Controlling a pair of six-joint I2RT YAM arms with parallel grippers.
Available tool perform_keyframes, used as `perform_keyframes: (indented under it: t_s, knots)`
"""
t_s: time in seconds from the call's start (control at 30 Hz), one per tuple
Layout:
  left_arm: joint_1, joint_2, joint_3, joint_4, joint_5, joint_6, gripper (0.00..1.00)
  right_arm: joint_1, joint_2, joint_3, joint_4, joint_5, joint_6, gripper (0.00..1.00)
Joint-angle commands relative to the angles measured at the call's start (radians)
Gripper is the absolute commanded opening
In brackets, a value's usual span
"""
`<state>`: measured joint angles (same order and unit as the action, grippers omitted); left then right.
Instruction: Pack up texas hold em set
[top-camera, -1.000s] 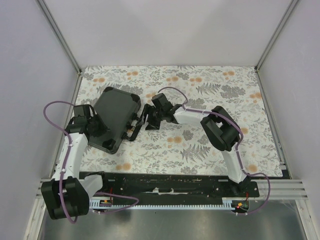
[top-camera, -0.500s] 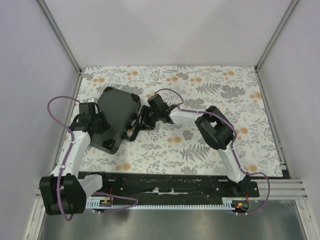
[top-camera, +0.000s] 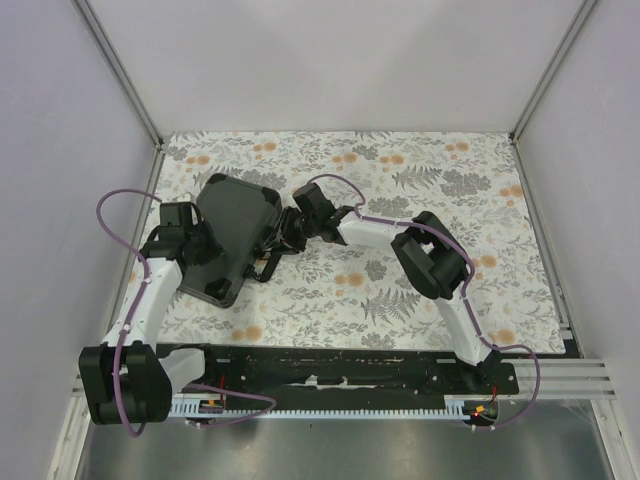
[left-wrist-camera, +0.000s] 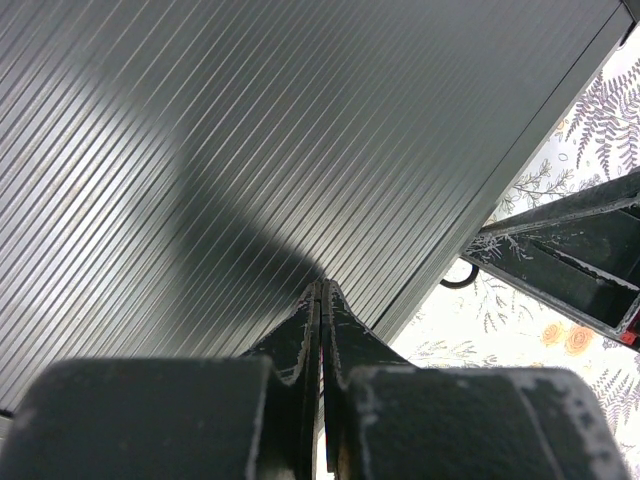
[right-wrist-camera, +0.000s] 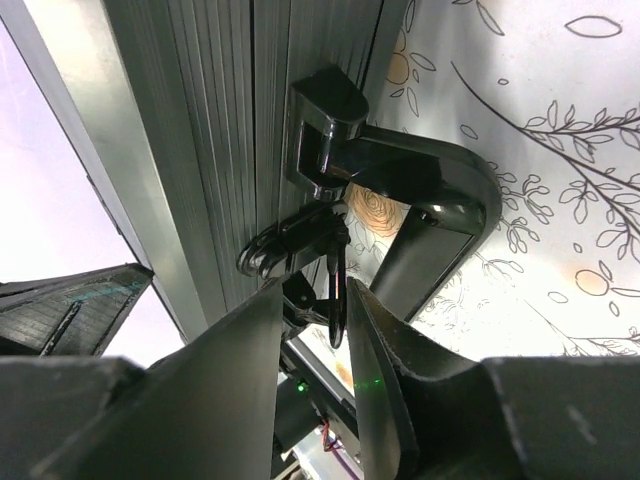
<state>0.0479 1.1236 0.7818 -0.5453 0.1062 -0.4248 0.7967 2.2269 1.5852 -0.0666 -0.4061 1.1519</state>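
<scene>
The black ribbed case lies closed on the left of the flowered table; chips, card box, buttons and triangle are hidden. My left gripper is shut and empty, its tip resting on the ribbed lid. My right gripper is at the case's front edge by the handle. Its jaws stand a little apart around a black latch clasp, which touches the right finger.
The right gripper's finger and a latch ring show at the right in the left wrist view. Grey walls with metal posts enclose the table. Purple cables loop over both arms.
My right gripper has moved left, up against the case's front edge at the latch. My left arm has shifted slightly farther along the case's left side.
</scene>
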Motion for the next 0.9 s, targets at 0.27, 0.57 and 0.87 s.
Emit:
perform_keyframes:
  t_s: [0.27, 0.57, 0.87]
  knots:
    - [-0.003, 0.061, -0.038, -0.117, -0.040, 0.032, 0.02, 0.004, 0.037, 0.013, 0.276, -0.088, 0.129, 0.39]
    - [-0.008, 0.070, -0.038, -0.120, -0.037, 0.037, 0.02, 0.007, 0.076, -0.002, 0.376, -0.097, 0.195, 0.40]
    - [-0.008, 0.047, 0.029, -0.122, -0.042, 0.026, 0.02, 0.007, -0.058, -0.024, 0.148, 0.007, -0.027, 0.41]
